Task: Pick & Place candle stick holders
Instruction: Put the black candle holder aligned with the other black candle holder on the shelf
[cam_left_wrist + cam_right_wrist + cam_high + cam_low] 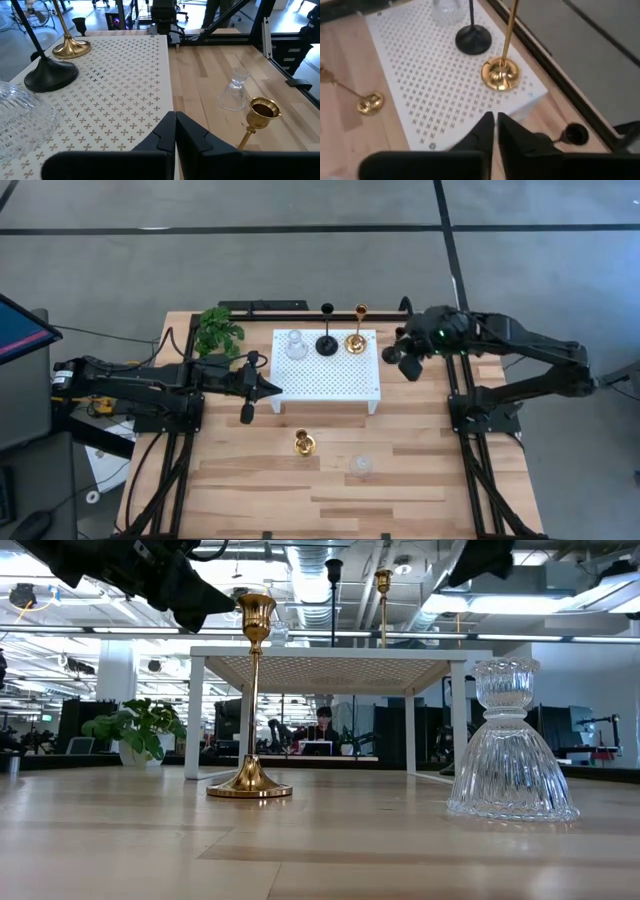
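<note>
Three candle stick holders stand on their round bases on the white perforated platform (pixel 325 380): clear glass (pixel 296 345), black (pixel 327 345) and gold (pixel 355 340). A second gold holder (pixel 305 443) and a second clear glass one (pixel 361 466) stand upright on the wood nearer the front edge. My right gripper (pixel 402 360) hangs shut above the table just off the platform's right edge, holding nothing. My left gripper (pixel 262 387) is shut and empty at the platform's left edge.
A green leafy plant (pixel 218 332) stands at the far left of the table. A black candle stick holder stands on the wood beyond the platform's far right corner. Bare wood lies around the two front holders.
</note>
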Controlling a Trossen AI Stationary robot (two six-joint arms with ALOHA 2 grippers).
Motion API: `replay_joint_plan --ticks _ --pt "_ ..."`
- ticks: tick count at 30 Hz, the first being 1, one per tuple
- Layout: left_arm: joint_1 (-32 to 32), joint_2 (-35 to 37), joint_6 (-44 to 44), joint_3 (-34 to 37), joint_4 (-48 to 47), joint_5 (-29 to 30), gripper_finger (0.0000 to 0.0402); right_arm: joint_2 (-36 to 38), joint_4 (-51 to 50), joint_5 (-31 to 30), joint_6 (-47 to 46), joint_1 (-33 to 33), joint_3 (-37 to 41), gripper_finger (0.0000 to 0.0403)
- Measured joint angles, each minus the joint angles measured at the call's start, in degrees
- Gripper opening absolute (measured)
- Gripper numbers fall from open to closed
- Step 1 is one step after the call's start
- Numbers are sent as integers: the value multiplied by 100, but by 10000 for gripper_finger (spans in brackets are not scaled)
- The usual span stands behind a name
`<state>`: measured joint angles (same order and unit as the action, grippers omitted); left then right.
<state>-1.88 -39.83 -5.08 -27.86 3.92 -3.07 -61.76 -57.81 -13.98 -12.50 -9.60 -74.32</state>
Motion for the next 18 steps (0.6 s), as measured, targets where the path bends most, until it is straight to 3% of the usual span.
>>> replay_joint_plan --ticks 9,14,18 --pt "0 0 0 0 0 1 10 398 -97 -1716 -1153 1438 956 3" --pt "0 0 0 0 1 2 10 655 310 -2195 -1916 1957 1831 1" --pt "-1 0 0 0 2 0 10 812 1167 -2224 -2106 2173 2551 1"
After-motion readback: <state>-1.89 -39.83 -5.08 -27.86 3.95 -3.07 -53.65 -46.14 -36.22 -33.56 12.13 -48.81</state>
